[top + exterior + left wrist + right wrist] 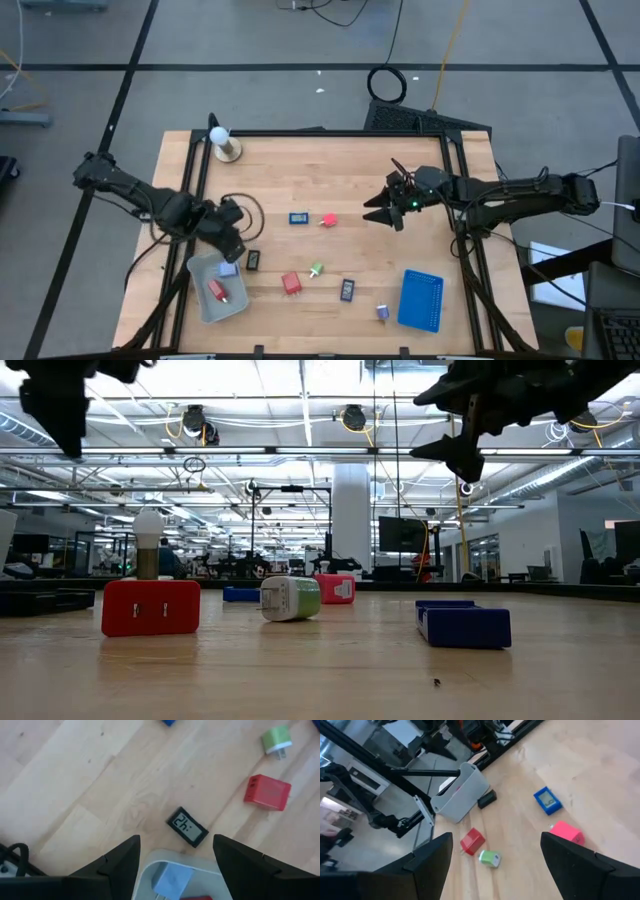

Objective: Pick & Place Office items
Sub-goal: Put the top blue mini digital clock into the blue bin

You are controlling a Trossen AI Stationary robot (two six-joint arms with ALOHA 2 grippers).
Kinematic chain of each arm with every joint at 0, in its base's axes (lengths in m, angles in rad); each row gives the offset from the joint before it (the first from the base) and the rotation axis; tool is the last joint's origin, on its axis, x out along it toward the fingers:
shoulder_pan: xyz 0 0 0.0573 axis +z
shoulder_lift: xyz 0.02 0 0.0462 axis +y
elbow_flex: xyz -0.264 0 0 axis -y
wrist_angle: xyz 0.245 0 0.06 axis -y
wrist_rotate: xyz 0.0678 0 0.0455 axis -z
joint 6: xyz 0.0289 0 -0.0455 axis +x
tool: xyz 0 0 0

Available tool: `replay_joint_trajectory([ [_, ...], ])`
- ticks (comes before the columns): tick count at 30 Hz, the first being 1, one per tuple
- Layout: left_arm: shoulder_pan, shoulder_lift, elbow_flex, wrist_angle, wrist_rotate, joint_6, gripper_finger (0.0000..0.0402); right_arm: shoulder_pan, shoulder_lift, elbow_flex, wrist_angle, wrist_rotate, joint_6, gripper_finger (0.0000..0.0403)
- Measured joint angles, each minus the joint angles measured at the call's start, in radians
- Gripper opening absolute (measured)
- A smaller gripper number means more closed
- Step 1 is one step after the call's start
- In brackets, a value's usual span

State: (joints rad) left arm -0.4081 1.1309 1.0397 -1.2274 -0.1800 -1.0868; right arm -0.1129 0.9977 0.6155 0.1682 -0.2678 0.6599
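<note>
My left gripper [232, 243] hangs over the near-left part of the table [330, 180], above the far rim of the grey tray [200, 268]. Its fingers stand wide apart and hold nothing. In the left wrist view the light-blue block [171, 880] lies in the tray directly below the gap between my fingers, with a red piece [196, 897] just beside it at the picture's edge. The black rectangle with a display [187, 826] lies on the wood just outside the tray wall, close ahead of my fingertips.

My right gripper [383, 212] is raised over the middle-right of the table, fingers spread wide, empty. The pink-red block [328, 220] lies on the wood just beside it toward the table's middle, and the blue block with a display [298, 217] lies beyond that.

Nearer the front edge lie a red block [291, 284], the green-white bit [316, 270], a dark-blue rectangle [347, 290] with a display and the purple bit [382, 312], all well apart from both grippers. The purple bit lies just beside the blue tray [421, 300].
</note>
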Motion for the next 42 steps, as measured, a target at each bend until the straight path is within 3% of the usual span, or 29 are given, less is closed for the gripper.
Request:
replay_joint_trajectory([
  [4,0.091,0.000,0.000,0.000,0.084,0.074,0.0250,0.009,0.000,0.000,-0.020,-0.002,0.011,0.0293],
  [13,0.270,0.036,0.000,0.026,0.081,0.341,0.0245,0.016,0.000,0.000,-0.024,0.005,0.049,0.0293],
  [16,0.349,0.070,0.000,0.087,0.089,0.449,0.0245,0.016,0.005,0.000,-0.023,0.005,0.062,0.0293],
  [20,0.450,0.137,0.000,0.200,0.192,0.625,0.0259,0.016,0.006,0.000,-0.023,0.006,0.089,0.0293],
  [23,0.500,0.193,0.000,0.258,0.214,0.728,0.0275,0.017,0.006,0.000,-0.024,0.003,0.092,0.0293],
  [34,0.559,0.368,0.000,0.342,0.224,1.020,0.0335,0.023,0.005,0.000,-0.023,0.004,0.114,0.0293],
  [42,0.594,0.450,0.049,0.362,0.258,1.144,0.0333,0.091,0.005,0.000,-0.023,0.069,0.113,0.0293],
])
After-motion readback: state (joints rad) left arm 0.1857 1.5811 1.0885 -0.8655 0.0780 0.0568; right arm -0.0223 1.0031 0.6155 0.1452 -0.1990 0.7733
